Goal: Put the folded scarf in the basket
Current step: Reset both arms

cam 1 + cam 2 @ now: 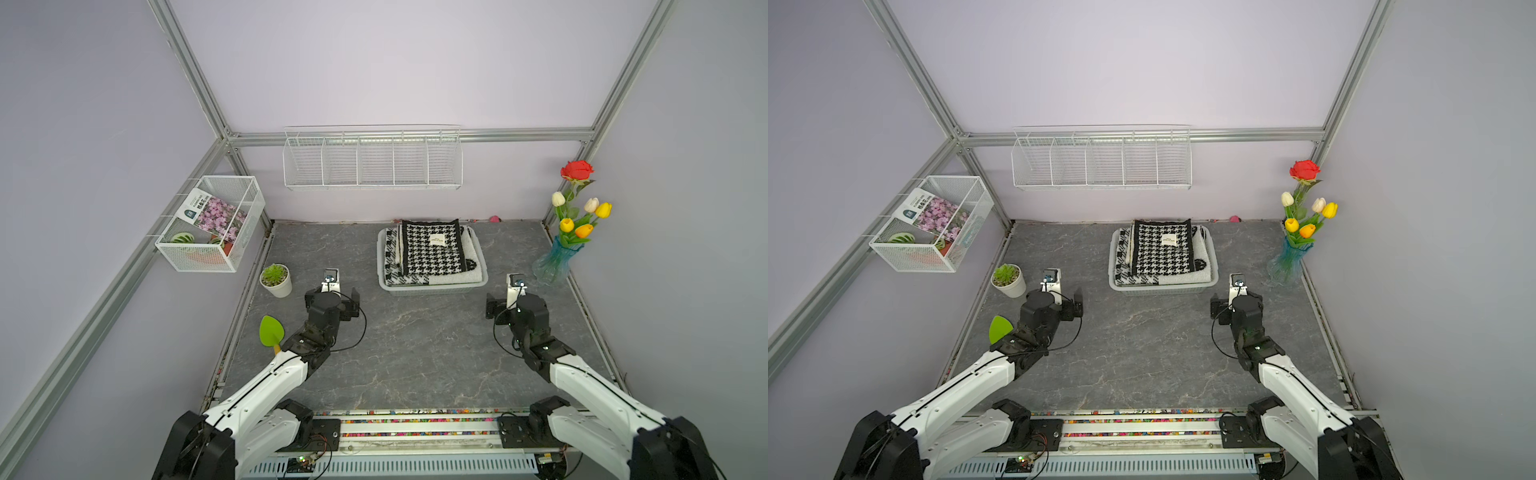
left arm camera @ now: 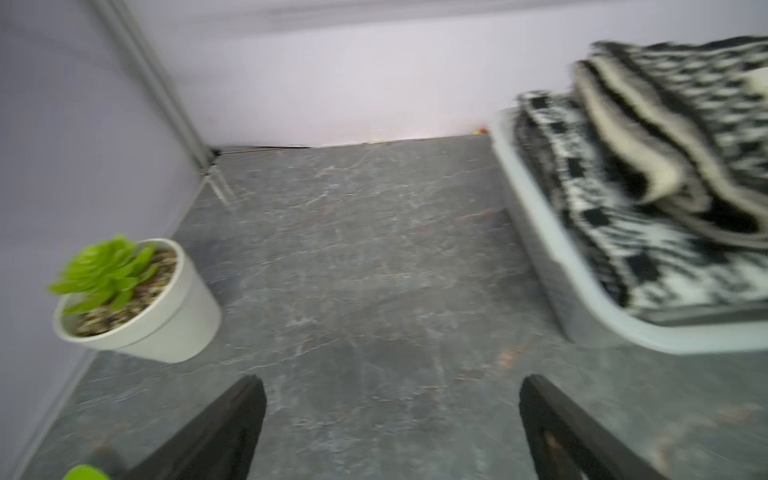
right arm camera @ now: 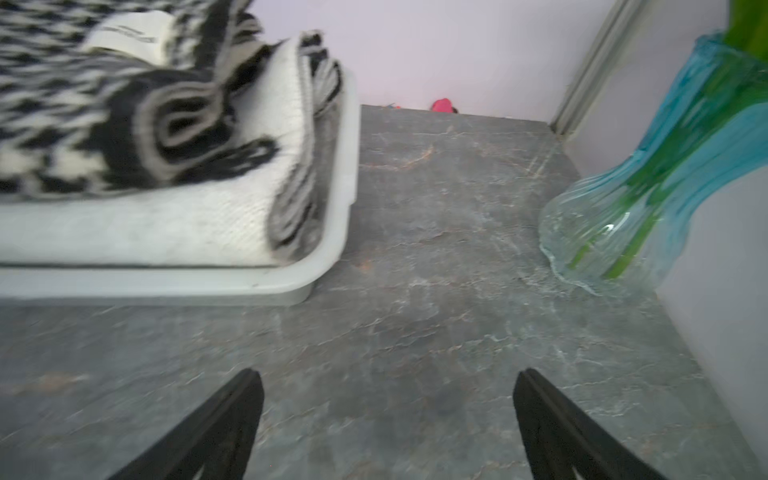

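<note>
Hovering arms (image 1: 270,380), fingers (image 2: 226,428) apparently apart.

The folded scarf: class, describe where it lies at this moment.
In a top view the folded scarf lies inside the basket near the back wall, between the potted succulent and the blue vase.

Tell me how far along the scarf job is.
Done: the scarf lies folded inside the basket, its top layers rising above the sides. In hand: nothing. The left gripper and right gripper are both open and empty, over bare table, short of the basket's near corners. Left: nothing of the placing itself, as far as these views show.
</note>
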